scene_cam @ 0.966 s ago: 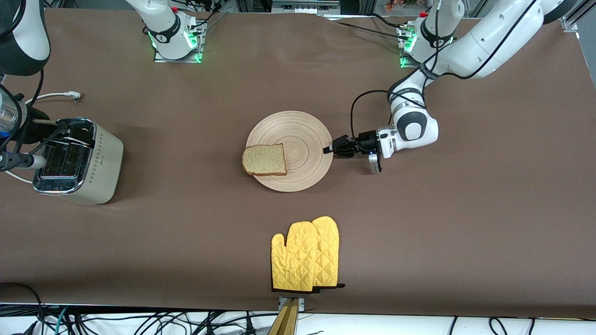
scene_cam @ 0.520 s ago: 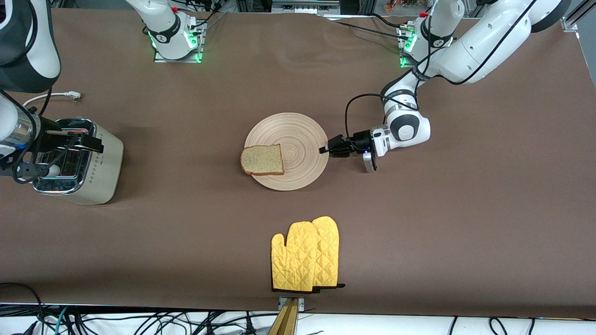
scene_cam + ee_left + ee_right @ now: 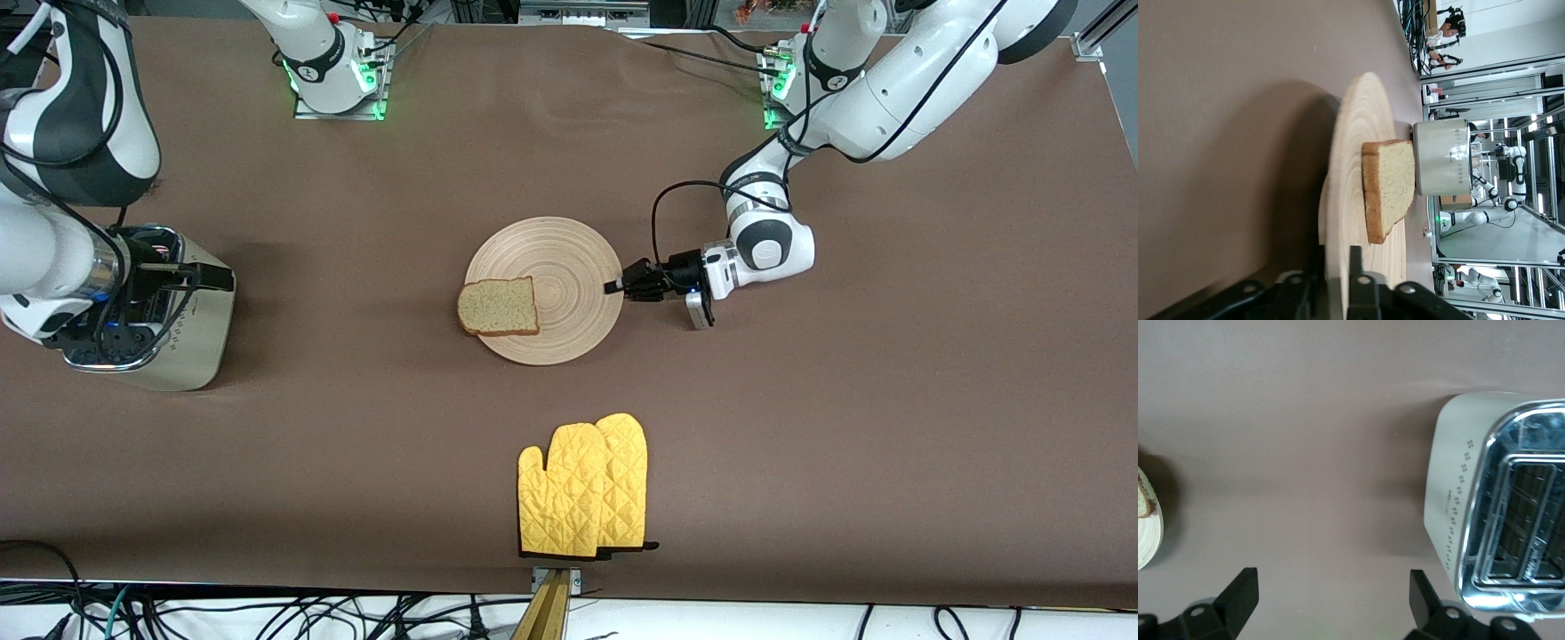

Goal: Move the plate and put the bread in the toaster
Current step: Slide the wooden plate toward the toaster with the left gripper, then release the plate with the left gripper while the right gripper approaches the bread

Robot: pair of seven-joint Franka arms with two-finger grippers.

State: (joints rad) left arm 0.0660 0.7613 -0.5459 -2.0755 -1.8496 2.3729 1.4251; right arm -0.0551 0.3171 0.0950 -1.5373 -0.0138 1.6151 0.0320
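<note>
1. Nearest the front camera: a yellow mitt (image 3: 582,484) lies flat on the surface (image 3: 889,427), well apart from everything else. Not part of the job; ignore it.
2. Mid-surface: the plate (image 3: 569,258) sits flat, with the bread (image 3: 498,306) on the part of it toward the right arm's end, one corner overhanging the rim. In the left wrist view the bread (image 3: 1390,187) lies flat on the plate (image 3: 1351,160).
3. The left end effector (image 3: 613,288) is low, at the plate rim on the left arm's side. In its wrist view the fingers (image 3: 1357,280) straddle the rim, one above and one below, and are opening to let go of it. Read this as the plate-move step in hand, with the grip now being released.
4. Your next move: let go of the plate and back away. Keep it level and slow, since the bread is loose and partly off the edge.
5. Right arm's end: the toaster stands upright with its slots up, well apart from the plate. Bread is not yet in it.
6. The right end effector (image 3: 1331,590) hangs high over the toaster (image 3: 1498,500), fingers spread wide and holding nothing. It looks staged for the bread pick; the plate is already in place, so keep it moving toward the bread.
</note>
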